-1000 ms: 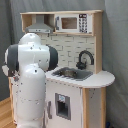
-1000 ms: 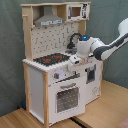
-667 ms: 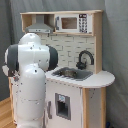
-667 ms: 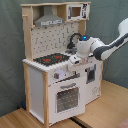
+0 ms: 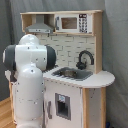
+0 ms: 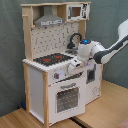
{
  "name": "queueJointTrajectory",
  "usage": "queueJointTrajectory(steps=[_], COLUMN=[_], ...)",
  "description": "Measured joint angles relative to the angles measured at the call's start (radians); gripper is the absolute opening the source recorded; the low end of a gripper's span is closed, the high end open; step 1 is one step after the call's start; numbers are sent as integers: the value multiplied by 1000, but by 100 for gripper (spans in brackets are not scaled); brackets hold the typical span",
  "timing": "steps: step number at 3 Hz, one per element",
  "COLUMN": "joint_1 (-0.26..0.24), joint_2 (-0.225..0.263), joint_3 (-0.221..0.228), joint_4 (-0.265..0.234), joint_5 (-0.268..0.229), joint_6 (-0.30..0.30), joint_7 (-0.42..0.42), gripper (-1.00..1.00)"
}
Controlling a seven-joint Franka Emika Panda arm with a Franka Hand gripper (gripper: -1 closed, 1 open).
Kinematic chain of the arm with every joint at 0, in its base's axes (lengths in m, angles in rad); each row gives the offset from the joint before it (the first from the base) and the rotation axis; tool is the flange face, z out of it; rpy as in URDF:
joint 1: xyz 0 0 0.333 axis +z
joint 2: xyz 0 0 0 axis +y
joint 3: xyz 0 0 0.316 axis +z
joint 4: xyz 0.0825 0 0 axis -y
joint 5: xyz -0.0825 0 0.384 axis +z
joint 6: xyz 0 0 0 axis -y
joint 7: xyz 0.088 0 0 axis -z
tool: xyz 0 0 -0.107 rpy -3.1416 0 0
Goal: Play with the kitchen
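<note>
The hand has moved down slightly: hand (image 6: 75,64) hovers at the kitchen's (image 6: 50,92) counter front.

In the first exterior view my own arm (image 5: 29,80) blocks the left part of the kitchen (image 5: 75,60), so the stovetop and the oven door are hidden there, and my hand is out of sight behind my body. In the second exterior view my hand (image 6: 75,64) sits at the front edge of the counter, too small for me to tell how its fingers stand. My arm runs off the second exterior view's right edge, and the sink lies behind it.
</note>
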Motion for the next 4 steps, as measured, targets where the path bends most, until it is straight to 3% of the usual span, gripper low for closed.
queueJointTrajectory(steps=[1,2,4], joint_1=[0,11,65], joint_2=[-5,-5,-5], joint_3=[-19,-29,-29], joint_4=[-70,-123,-144], joint_5=[4,25,95], joint_6=[22,84,131], joint_7=[70,122,302], gripper=[-100,-100,-100])
